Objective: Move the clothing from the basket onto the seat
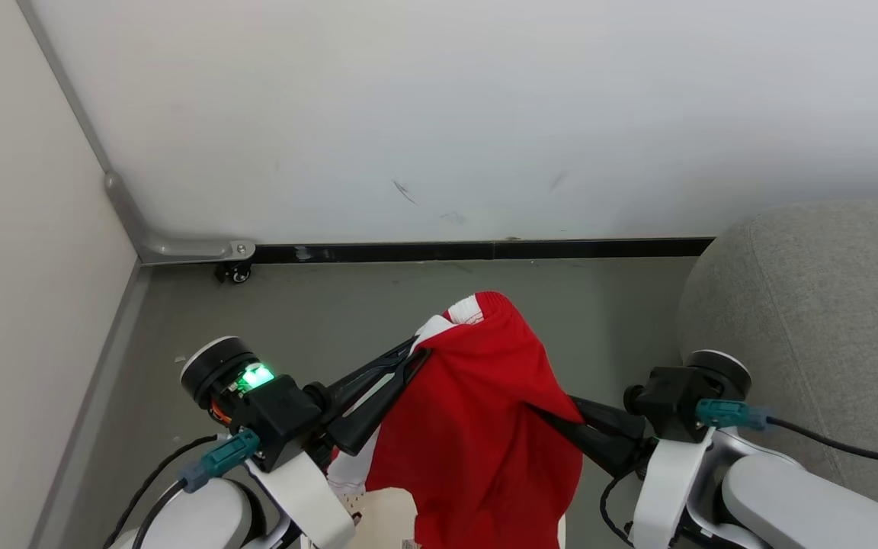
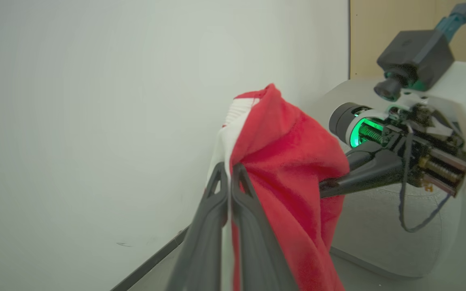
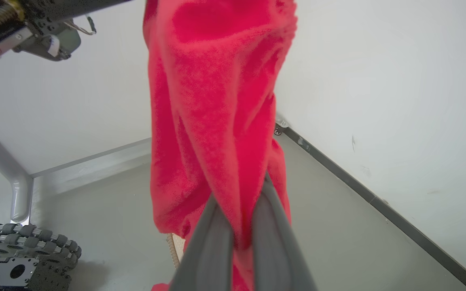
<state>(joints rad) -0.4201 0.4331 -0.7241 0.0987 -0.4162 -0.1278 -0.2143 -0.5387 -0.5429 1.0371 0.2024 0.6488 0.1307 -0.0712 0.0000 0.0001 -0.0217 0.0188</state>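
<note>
A piece of the red clothing (image 1: 477, 427) with a white ribbed band hangs in the air between my two grippers, above the floor. My left gripper (image 1: 418, 352) is shut on its white-trimmed edge; in the left wrist view the left gripper (image 2: 229, 169) has its fingers pressed together on the cloth (image 2: 285, 161). My right gripper (image 1: 572, 419) goes into the fabric from the right, and in the right wrist view the right gripper (image 3: 239, 204) pinches a red fold (image 3: 212, 121). A corner of the cream basket (image 1: 382, 518) peeks out below the cloth. The grey seat (image 1: 812, 320) stands at the right.
A white wall (image 1: 447, 114) with a black skirting strip (image 1: 485, 249) runs close ahead. A pale panel with a metal frame (image 1: 142, 236) closes the left side. Grey floor (image 1: 332, 305) lies between. My base's wheel (image 3: 26, 246) shows low in the right wrist view.
</note>
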